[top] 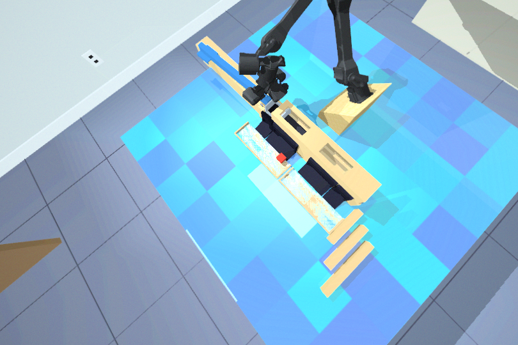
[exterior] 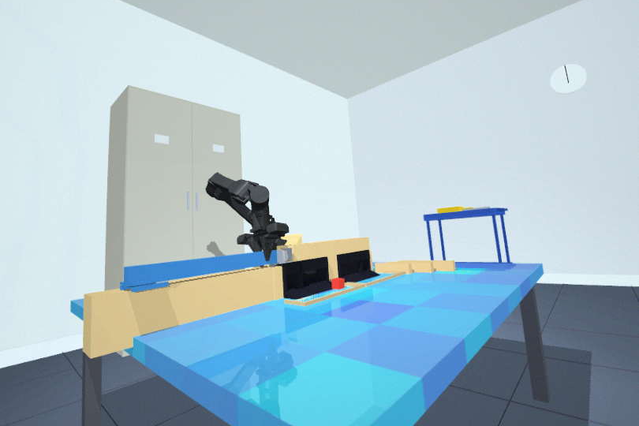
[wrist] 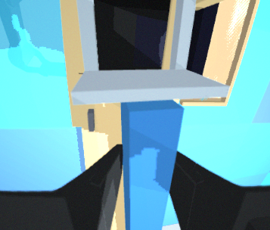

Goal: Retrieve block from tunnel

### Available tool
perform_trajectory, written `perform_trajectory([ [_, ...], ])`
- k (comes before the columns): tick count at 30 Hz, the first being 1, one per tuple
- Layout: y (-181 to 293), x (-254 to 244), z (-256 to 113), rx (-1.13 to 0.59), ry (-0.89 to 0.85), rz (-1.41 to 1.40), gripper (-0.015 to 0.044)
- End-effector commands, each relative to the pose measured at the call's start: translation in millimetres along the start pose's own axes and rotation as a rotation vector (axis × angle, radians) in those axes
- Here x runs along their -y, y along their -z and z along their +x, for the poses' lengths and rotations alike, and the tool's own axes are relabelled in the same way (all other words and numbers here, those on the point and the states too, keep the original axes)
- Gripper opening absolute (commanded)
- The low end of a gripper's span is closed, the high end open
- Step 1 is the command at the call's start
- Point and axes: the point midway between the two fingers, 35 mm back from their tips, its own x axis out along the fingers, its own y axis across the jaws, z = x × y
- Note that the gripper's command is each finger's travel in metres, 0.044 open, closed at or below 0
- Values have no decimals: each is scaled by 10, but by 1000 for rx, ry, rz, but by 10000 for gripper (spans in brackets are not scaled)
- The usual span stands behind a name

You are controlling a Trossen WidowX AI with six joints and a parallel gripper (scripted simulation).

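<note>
Hand [top: 265, 100] [exterior: 267, 255] [wrist: 141, 149]: pinching blue handle [top: 226, 67] [exterior: 196, 266] [wrist: 152, 132] near the cage's grey end plate [wrist: 148, 85] | Red block [top: 281, 158] [exterior: 338, 283]: outside the wooden tunnel [top: 312, 140] [exterior: 330, 248], at its front, by the near tray [top: 259, 144] [exterior: 309, 301]; not lifted.

Tunnel roof: wooden cover [top: 309, 140] [exterior: 356, 245] blocks straight-down access except at its cutouts.
Tunnel mouth: grey cage end plate [wrist: 150, 88] across it.
Front side: dark openings [top: 278, 140] [exterior: 305, 276], low-rimmed trays [top: 261, 151] [exterior: 307, 301] just outside.
</note>
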Motion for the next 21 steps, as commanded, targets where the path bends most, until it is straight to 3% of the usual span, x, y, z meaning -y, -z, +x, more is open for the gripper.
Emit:
perform_trajectory([
  [1,10,10,-22,-7,1,8,210],
  [10,16,77,-352,-69,-17,63,440],
  [21,-217,437,-481,15,80,264,440],
])
